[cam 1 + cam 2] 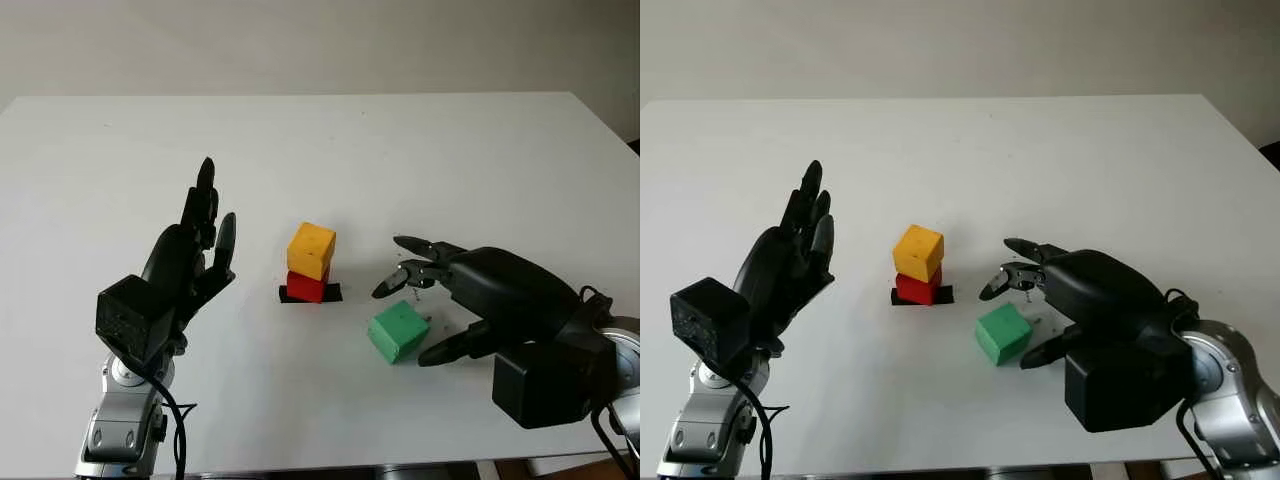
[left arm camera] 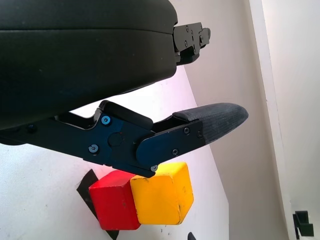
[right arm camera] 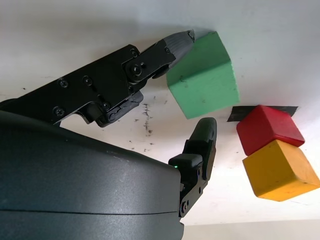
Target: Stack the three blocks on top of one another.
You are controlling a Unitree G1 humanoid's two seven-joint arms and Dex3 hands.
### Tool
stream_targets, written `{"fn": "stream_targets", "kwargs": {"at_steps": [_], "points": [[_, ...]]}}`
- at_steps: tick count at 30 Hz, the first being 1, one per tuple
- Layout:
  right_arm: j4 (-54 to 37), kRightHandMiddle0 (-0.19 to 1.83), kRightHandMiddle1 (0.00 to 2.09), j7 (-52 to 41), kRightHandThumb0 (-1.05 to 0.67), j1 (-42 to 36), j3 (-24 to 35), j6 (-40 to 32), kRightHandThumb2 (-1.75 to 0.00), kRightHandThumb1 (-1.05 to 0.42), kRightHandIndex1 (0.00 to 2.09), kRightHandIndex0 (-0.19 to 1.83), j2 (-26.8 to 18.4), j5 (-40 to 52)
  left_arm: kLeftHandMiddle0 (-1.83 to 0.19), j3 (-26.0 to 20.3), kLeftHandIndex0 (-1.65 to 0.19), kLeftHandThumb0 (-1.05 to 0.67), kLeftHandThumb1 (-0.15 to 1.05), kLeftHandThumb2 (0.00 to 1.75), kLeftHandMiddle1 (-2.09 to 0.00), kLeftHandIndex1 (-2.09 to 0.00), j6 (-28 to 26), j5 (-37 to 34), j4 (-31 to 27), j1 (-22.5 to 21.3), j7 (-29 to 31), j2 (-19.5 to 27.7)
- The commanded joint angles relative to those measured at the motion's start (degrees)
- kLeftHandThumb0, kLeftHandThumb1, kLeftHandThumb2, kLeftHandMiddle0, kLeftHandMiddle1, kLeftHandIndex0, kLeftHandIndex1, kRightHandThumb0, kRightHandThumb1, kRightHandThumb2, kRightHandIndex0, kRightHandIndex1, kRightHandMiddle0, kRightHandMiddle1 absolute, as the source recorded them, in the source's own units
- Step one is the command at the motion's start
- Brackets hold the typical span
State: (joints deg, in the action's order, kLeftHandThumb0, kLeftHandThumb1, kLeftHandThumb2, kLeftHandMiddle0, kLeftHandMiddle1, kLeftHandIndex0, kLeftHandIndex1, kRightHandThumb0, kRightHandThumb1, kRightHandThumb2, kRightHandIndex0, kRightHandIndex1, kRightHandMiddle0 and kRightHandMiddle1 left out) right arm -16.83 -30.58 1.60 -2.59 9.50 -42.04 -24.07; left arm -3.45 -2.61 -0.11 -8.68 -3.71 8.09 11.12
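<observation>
Around the green block (image 1: 397, 332) on the table (image 1: 480, 160), my right hand (image 1: 425, 300) sits with fingers spread on either side, not yet gripping it. One fingertip (image 3: 182, 39) touches or nearly touches its corner. Just beside, the yellow block (image 1: 311, 249) already rests on the red block (image 1: 307, 286). My left hand (image 1: 200, 245) is open, raised left of the stack. Next, I judge, I must close, lift, and place green squarely on yellow.
</observation>
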Motion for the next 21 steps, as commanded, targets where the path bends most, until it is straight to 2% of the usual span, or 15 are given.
{"fn": "stream_targets", "kwargs": {"at_steps": [1,6,12,21], "points": [[0.26,0.42,0.73,0.65,-0.45,0.63,-0.28,0.72,-0.06,-0.80,0.07,0.14,0.33,-0.05,0.13,0.03,0.16,-0.75,1.05,0.73,-0.06,-0.06,-0.18,0.19,-1.11,0.51,-0.20,0.04],[1.63,0.45,0.77,1.78,-0.45,0.72,-0.54,2.61,-0.06,-0.83,0.07,0.15,0.31,-0.24,0.13,0.09,0.15,-0.74,1.05,0.73,-0.06,-0.06,-0.07,0.32,-1.03,0.50,-0.35,-0.09],[2.34,0.44,0.93,2.12,-0.47,0.79,-0.91,3.20,-0.06,-0.86,0.06,0.16,0.58,0.15,0.13,0.14,0.15,-0.74,1.05,0.72,-0.05,-0.06,-0.23,0.40,-1.18,0.55,-0.47,-0.13],[2.10,0.45,0.94,2.86,-0.47,-0.20,-1.75,4.10,-0.05,-0.84,0.07,0.17,0.74,-0.98,0.14,0.29,0.16,-0.75,1.05,0.73,-0.05,-0.05,-0.33,0.46,-1.14,0.44,-0.42,-0.09]]}}
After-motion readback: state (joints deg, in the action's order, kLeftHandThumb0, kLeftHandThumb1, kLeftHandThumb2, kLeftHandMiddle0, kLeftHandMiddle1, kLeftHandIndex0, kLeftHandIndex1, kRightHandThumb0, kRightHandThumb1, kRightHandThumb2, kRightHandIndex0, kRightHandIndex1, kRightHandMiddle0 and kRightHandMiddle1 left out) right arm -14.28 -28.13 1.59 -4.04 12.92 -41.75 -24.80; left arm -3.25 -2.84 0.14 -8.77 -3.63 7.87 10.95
